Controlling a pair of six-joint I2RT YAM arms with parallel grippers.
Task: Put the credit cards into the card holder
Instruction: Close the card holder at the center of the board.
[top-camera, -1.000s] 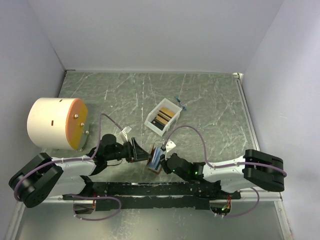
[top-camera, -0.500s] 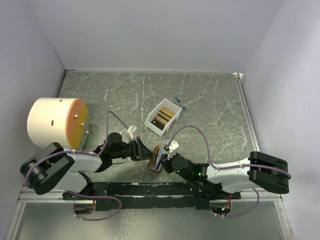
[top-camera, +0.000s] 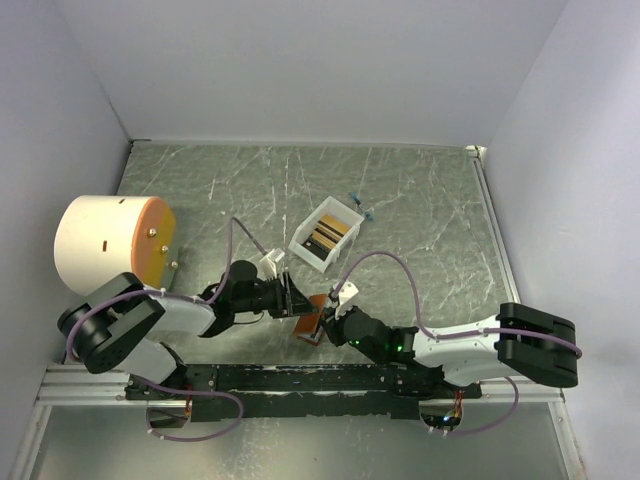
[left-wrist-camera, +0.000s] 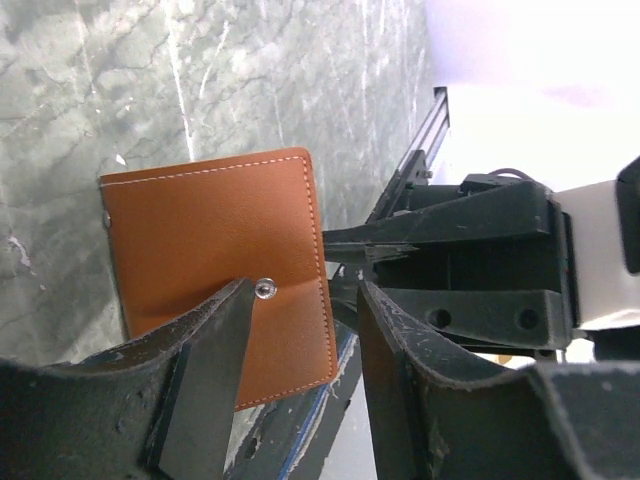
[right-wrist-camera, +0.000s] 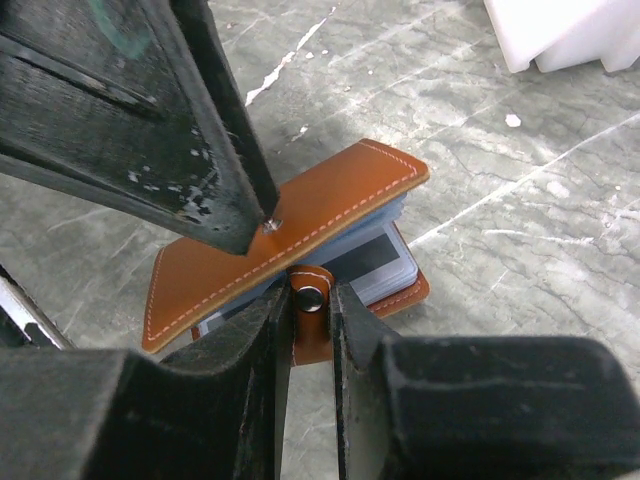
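The brown leather card holder (top-camera: 309, 322) (left-wrist-camera: 215, 250) lies partly folded open near the front of the table, between my two grippers. In its pale inner pockets sits a card with a dark stripe (right-wrist-camera: 375, 250). My right gripper (right-wrist-camera: 311, 300) is shut on the holder's snap tab (right-wrist-camera: 311, 322). My left gripper (left-wrist-camera: 300, 330) is open, straddling the edge of the upper cover (right-wrist-camera: 300, 230). One of its fingers (left-wrist-camera: 215, 360) rests on the cover by the snap stud. More credit cards (top-camera: 328, 235), dark and gold, stand in the white box (top-camera: 307, 250).
A large white cylinder with an orange face (top-camera: 115, 245) lies at the left. Two small blue objects (top-camera: 362, 205) sit behind the white box (right-wrist-camera: 570, 35). A black rail (top-camera: 300, 378) runs along the near edge. Pale walls enclose the marbled table.
My left gripper has moved right up to the card holder and its jaws have narrowed over the cover's edge. The right gripper has kept its hold on the tab, shifting only slightly.
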